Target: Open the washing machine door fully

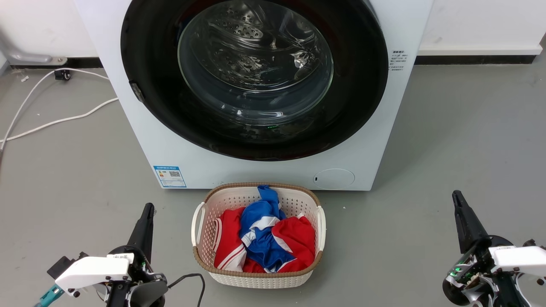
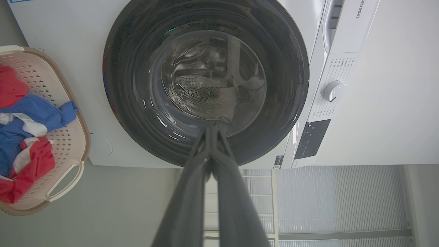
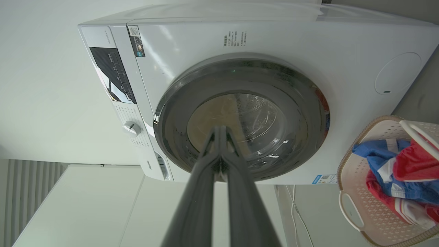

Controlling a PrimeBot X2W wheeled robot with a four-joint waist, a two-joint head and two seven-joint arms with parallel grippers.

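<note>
Sitting just before the washing machine (image 1: 140, 145), a laundry basket (image 1: 257, 279) of red and blue clothes (image 1: 264, 238) lies below the shut washing machine door (image 1: 158, 106), which faces the robot flat. The left gripper (image 1: 149, 207) and right gripper (image 1: 456, 195) rest low, pointing forward. Left wrist view: 2 fingers (image 2: 192, 192) pressed together, aimed at the door glass. Right wrist view: likewise closed.

1. Bright, even light; shadows on the grey floor (image 1: 448, 140) are faint and soft.
2. Glare streaks the washing machine door (image 1: 256, 72) glass.
3. Both wrist views bow straight edges; the near fingers (image 2: 187, 206) look blurred.
</note>
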